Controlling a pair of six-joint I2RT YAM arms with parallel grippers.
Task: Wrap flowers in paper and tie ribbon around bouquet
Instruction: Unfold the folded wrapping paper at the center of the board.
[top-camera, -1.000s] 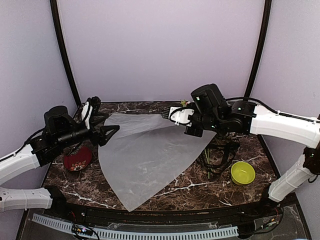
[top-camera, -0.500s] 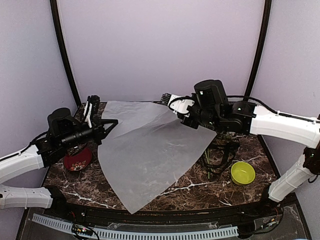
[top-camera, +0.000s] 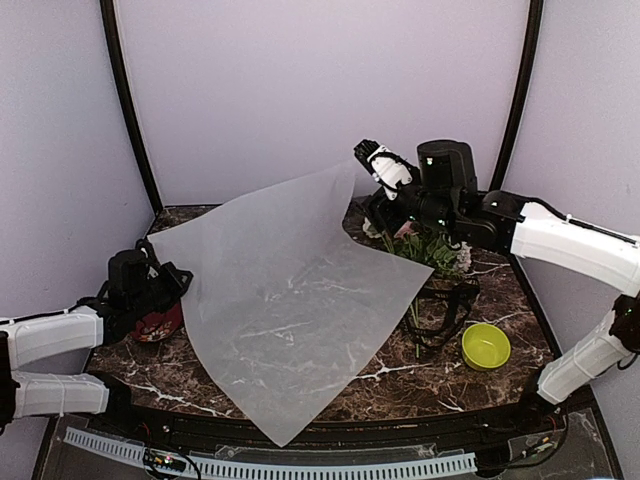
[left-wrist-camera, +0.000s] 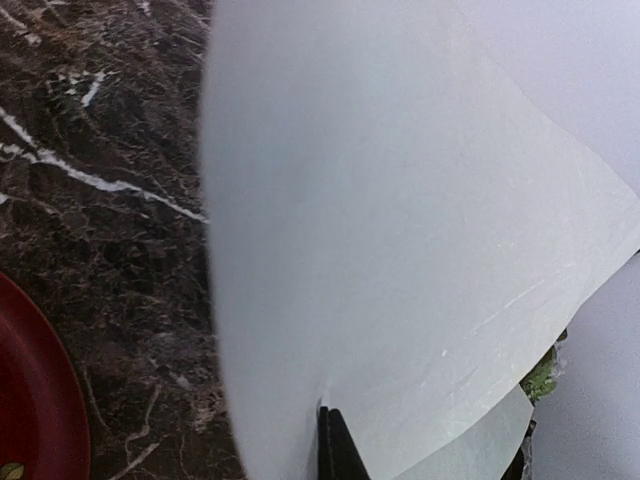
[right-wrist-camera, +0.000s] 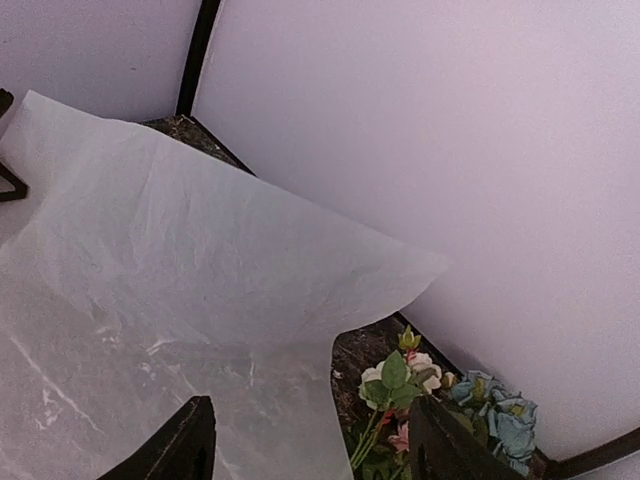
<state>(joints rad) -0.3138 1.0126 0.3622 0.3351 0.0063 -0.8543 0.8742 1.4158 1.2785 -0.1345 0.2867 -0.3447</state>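
Observation:
The paper (top-camera: 280, 300) is a big frosted sheet, its near part lying on the table and its far corner lifted into the air. My left gripper (top-camera: 172, 278) is shut on the sheet's left edge, and its black fingertips (left-wrist-camera: 335, 445) pinch the paper (left-wrist-camera: 400, 250). My right gripper (top-camera: 375, 160) hovers high beside the raised corner. It is open (right-wrist-camera: 312, 405), with the paper (right-wrist-camera: 180, 260) free ahead of it. The flowers (top-camera: 430, 245) lie at the back right, partly behind the sheet, their blooms (right-wrist-camera: 400, 375) showing. A thin black strand, possibly the ribbon (top-camera: 452, 298), loops beside the stems.
A red bowl (top-camera: 155, 325) sits under my left arm, its rim (left-wrist-camera: 30, 400) close to the paper's edge. A yellow-green bowl (top-camera: 486, 345) stands at the right front. Dark marble table (top-camera: 400, 375), purple walls all round.
My left gripper shut on the paper's left edge and drew back to the left. My right gripper lifted the far corner, then opened and let it go. The sheet now stands higher.

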